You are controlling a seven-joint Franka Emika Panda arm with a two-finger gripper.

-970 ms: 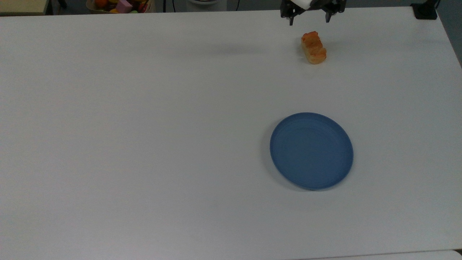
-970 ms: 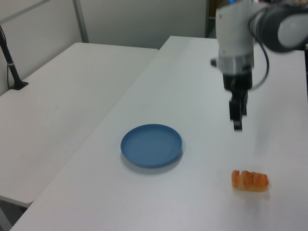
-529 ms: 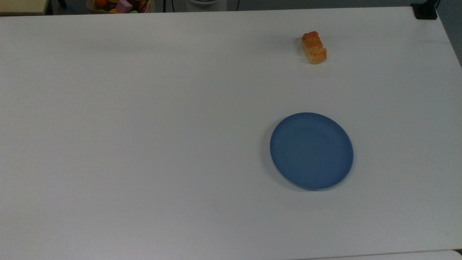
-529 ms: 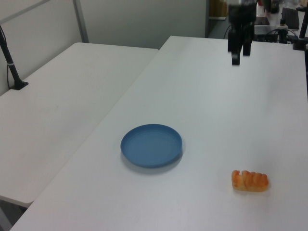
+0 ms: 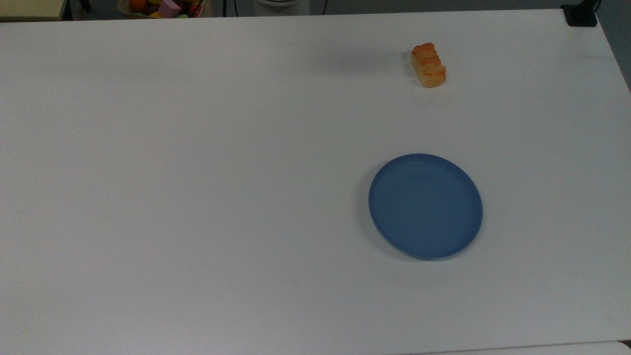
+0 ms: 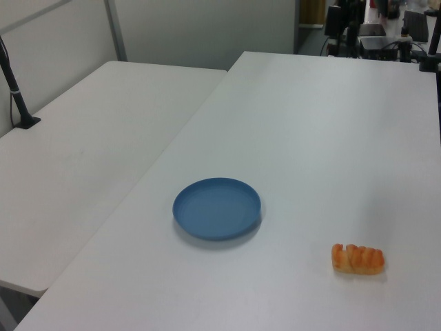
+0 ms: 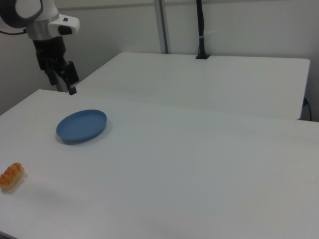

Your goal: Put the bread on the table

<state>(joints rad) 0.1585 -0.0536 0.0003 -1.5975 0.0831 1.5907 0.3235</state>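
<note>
The bread (image 5: 428, 65), a small golden-orange bun, lies on its own on the white table (image 5: 197, 172) near the far edge in the top view. The same bread (image 6: 357, 258) sits at the lower right in the left view, and this bread (image 7: 11, 176) is at the far left in the right view. My gripper (image 7: 67, 85) hangs high above the table at the right view's upper left, open and holding nothing, well clear of the bread.
A round blue plate (image 5: 425, 206) (image 6: 217, 207) (image 7: 81, 125) lies bare on the table, a short way from the bread. A second white table (image 6: 89, 145) adjoins, with a black post (image 7: 200, 30). A box of colourful items (image 5: 165, 7) sits beyond the far edge.
The gripper has risen from just above the bread and left the top view. Bread and plate have not moved.
</note>
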